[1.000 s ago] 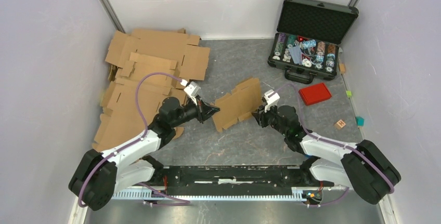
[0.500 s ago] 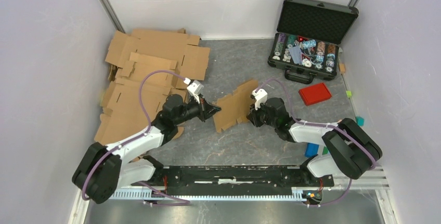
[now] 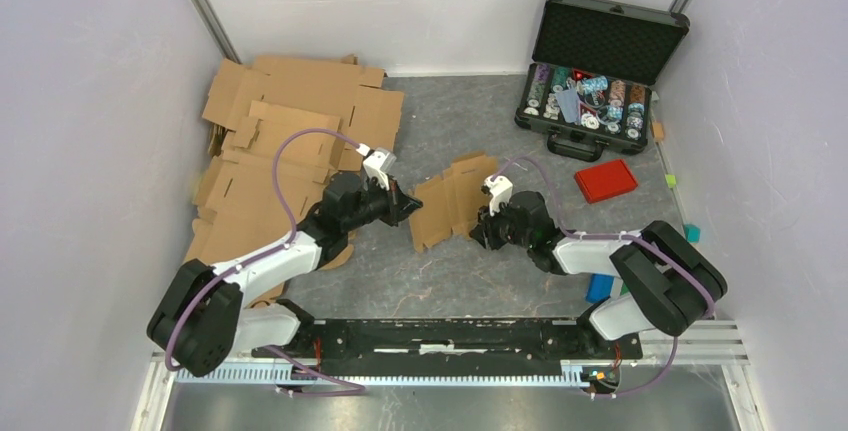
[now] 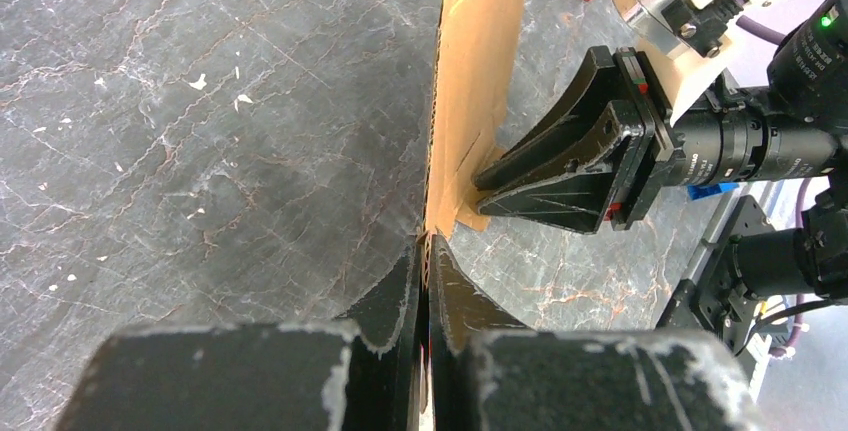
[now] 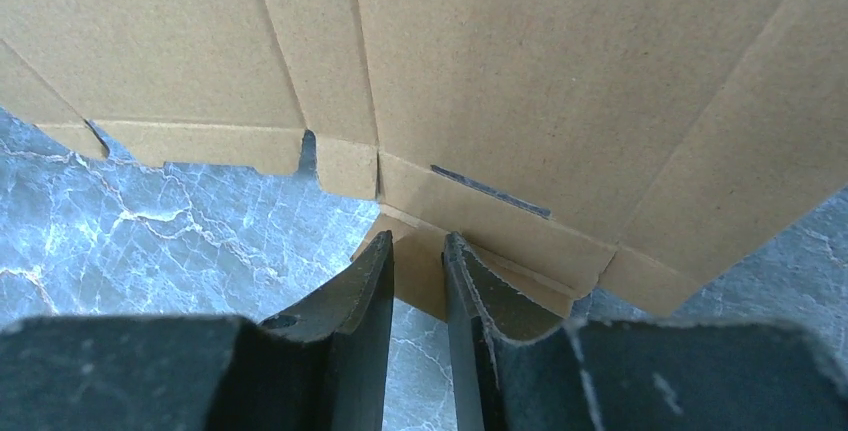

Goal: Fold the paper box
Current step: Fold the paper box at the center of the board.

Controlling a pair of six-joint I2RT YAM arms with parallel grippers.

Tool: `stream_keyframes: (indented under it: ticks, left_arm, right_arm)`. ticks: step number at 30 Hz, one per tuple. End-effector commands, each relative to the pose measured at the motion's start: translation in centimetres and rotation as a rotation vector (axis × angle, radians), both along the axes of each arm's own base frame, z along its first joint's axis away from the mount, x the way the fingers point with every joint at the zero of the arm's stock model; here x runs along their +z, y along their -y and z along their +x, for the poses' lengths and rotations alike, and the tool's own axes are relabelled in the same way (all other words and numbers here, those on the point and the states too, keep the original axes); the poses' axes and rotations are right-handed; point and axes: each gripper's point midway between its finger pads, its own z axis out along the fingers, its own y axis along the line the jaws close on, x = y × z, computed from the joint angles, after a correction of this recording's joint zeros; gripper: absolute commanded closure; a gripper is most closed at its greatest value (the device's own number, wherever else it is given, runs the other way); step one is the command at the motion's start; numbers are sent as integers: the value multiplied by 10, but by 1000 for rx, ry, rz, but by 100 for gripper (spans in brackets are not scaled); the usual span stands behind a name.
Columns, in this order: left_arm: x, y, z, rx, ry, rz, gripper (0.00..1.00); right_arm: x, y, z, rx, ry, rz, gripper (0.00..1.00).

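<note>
The paper box (image 3: 455, 196) is not yet a box. It is a creased flat sheet held up on edge near the middle of the table (image 3: 420, 281), between the two arms. Its long axis runs slantwise, from its near-left end toward the table's far-right corner.

The left tool (image 4: 428, 251) is pressed together on that near-left end, pinching the thin edge. The right tool (image 5: 418, 251) meets the sheet from the opposite face, at a small flap along the lower edge. Its fingers stand a little apart with the flap between them, and I cannot tell whether they clamp it or only straddle it.

Both arms are therefore at the sheet, one on each side. The coming fold probably turns on the right tool bending its flap along a crease against the left tool's hold.

No print, label or brand can be read on the cardboard.
</note>
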Motion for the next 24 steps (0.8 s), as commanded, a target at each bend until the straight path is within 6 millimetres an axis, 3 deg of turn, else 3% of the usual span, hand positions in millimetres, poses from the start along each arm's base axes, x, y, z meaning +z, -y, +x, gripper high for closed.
stream_keyframes:
  ticks: [1,6,11,18,24]
  left_arm:
    - [10,2,6,10,23,11,98]
    - [10,0,9,30,1,20,98]
    - [12,12,9,40,-142,-24,98]
    - [10,5,11,146,-241,-35,98]
    - [16,19,-10,73,-71,58,98]
  right_arm:
    - [-4,-3,-6,-10,-45,38,69]
    - [-8,3,-14,-28,-54,47,71]
    - [-18,6,-17,-26,-75,23,76]
    - [-18,5,-19,-22,-77,32,78]
    - [-18,7,-23,-21,-78,36,79]
